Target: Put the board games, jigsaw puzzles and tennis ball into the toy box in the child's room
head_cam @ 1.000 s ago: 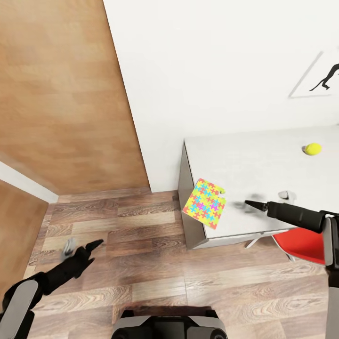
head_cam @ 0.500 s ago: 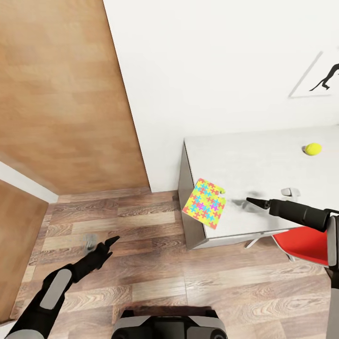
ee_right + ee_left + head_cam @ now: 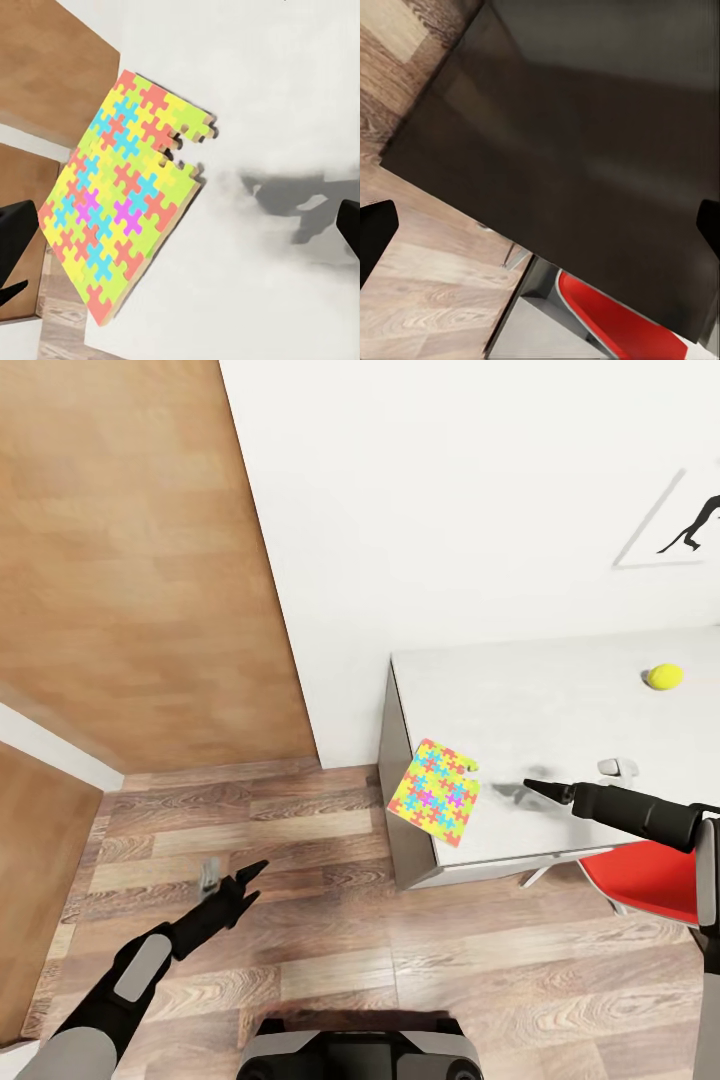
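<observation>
The jigsaw puzzle (image 3: 436,791) lies at the worktop's (image 3: 540,710) near corner, one edge overhanging it. The right claw (image 3: 560,784) hovers just beside it, fingers wide apart and empty (tennis ball (image 3: 664,677) well beyond). The left claw (image 3: 230,876), open and empty, hangs over the floor (image 3: 300,920).

Premises: a room in a home, evidently a child's. Evidence: wood-plank floor (image 3: 330,920), plain white wall (image 3: 450,510) with a framed picture (image 3: 685,525), a wooden door (image 3: 130,560), a pale worktop (image 3: 540,710) carrying a bright jigsaw puzzle (image 3: 436,791) and tennis ball (image 3: 664,677), red chair (image 3: 650,880) beneath.
</observation>
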You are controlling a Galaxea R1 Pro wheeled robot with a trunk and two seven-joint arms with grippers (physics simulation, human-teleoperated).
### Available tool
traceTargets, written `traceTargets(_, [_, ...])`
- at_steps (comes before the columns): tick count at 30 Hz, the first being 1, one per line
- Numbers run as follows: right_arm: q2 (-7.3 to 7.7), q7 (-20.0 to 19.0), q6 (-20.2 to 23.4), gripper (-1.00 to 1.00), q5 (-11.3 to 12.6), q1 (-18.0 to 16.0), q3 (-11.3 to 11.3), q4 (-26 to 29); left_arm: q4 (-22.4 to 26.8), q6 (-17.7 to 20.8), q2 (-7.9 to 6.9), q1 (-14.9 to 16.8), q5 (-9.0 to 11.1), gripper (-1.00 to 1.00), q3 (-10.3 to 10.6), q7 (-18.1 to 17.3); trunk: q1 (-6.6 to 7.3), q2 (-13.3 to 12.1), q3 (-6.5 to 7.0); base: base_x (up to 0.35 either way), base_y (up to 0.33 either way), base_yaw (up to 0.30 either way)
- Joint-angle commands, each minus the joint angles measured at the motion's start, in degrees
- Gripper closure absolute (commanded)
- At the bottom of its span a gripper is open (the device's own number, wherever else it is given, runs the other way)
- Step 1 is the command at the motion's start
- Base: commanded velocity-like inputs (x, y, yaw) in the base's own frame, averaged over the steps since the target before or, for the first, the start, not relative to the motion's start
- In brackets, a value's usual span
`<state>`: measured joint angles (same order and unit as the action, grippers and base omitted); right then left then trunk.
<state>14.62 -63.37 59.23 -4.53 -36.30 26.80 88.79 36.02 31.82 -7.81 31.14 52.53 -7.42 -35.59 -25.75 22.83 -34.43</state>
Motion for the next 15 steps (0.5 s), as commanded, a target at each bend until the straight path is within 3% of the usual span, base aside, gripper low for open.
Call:
traceTargets(1, [-0.01, -0.52, 0.36, -1.0, -0.48, -0.06, 0.07, 0.04, -0.04, 0.42, 0.01, 0.04, 0.27, -1.0, -0.1, -0.08, -0.03, 0.09, -0.07, 0.0, 0.0, 0.0])
traceTargets(15, [-0.11, -0.52, 0.36, -1.0, -0.48, 0.56, 0.08, 1.22, -2.45, -0.34, 0.21, 1.05, -0.02, -1.0, 0.36, -3.56, -0.03, 0.09, -0.07, 0.0, 0.0, 0.0])
